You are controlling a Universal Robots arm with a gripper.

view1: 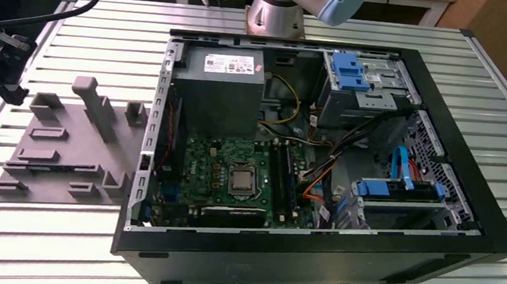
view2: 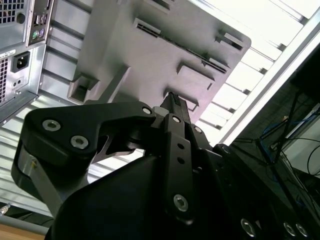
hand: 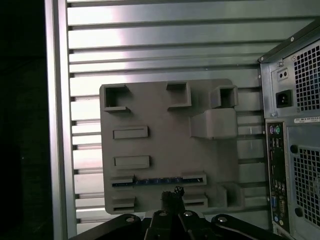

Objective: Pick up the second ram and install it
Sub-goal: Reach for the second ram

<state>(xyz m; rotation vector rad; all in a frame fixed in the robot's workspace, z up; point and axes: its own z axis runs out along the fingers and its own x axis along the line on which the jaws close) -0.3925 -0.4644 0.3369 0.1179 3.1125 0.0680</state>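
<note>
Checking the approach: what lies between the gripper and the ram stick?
Nothing in the way: in the first wrist view, only a bare strip of the grey tray separates the gripper from the ram stick in its slot.

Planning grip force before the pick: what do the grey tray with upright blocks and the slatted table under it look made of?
The grey tray with upright blocks looks like moulded plastic, though unconfirmed: uniform matt grey, rounded edges, no glare. The slatted table looks like bare aluminium: silvery, ribbed, bright streaky reflections.
</note>
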